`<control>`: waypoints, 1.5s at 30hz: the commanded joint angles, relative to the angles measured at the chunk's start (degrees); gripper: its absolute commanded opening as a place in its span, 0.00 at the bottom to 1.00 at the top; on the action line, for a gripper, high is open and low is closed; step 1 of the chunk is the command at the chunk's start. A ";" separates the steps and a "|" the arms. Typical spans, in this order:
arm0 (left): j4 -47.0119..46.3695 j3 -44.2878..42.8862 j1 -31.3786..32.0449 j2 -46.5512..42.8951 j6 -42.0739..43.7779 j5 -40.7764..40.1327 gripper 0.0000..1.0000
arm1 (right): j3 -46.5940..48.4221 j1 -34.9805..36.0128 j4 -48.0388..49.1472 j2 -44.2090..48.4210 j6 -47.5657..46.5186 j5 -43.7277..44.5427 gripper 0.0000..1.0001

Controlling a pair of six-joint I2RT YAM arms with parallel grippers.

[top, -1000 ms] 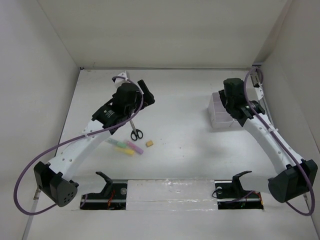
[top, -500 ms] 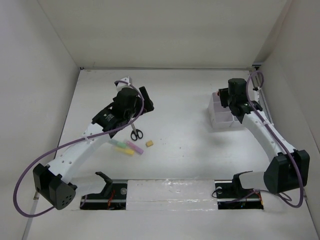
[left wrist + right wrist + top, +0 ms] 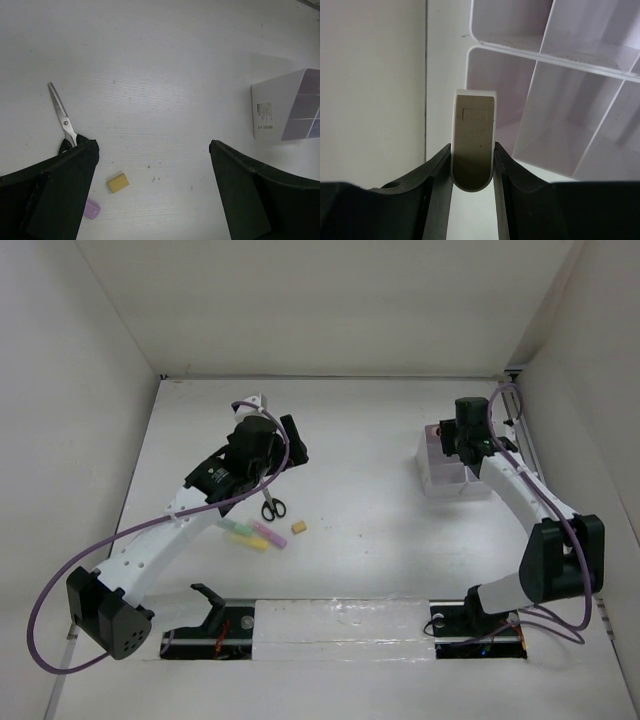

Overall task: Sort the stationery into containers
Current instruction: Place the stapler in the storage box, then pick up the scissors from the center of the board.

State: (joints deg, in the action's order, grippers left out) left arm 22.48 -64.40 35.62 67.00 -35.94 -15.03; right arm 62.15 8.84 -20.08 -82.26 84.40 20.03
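Observation:
My right gripper [image 3: 461, 436] is shut on a tan eraser [image 3: 472, 140] with a white edge, held upright between the fingers [image 3: 438, 165] above the white divided box [image 3: 440, 478]. The box's compartments [image 3: 540, 56] that show look empty. My left gripper [image 3: 290, 436] is open and empty above the table [image 3: 152, 147]. Black-handled scissors [image 3: 272, 505] lie closed below it and show in the left wrist view [image 3: 62, 117]. A small yellow-tan eraser [image 3: 298, 528] [image 3: 118, 182] lies near them. Green, yellow and pink markers [image 3: 250, 532] lie side by side; the pink one's tip shows [image 3: 91, 208].
White walls enclose the table on the left, back and right. The box [image 3: 285, 112] stands near the right wall, where a cable and a bracket [image 3: 515, 400] hang. Two black stands [image 3: 208, 602] [image 3: 478, 602] sit at the near edge.
My right arm has swung, its elbow moving back and its wrist staying over the box with the eraser held. My left arm has barely shifted.

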 commanded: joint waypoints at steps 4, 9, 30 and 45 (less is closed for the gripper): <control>-2.18 0.86 0.07 -0.21 1.66 0.70 0.91 | 0.16 -2.07 5.22 -1.50 -1.08 -1.30 0.00; -2.18 0.86 0.07 0.32 1.67 0.70 0.91 | -0.36 -3.22 7.06 -2.64 -1.08 -3.50 0.04; -3.76 2.43 0.07 -0.21 1.67 2.28 0.91 | -1.95 -2.69 8.12 -1.24 -2.49 -2.97 0.63; 3.27 3.31 -7.11 2.08 -9.49 -1.11 1.00 | 2.97 8.64 17.94 11.07 -22.99 -1.83 0.93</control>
State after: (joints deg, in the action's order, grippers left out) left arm 23.64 -62.26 33.01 68.34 -41.41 -18.28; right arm 61.95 15.81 -9.78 -72.60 71.92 19.22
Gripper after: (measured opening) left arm 0.996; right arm 0.918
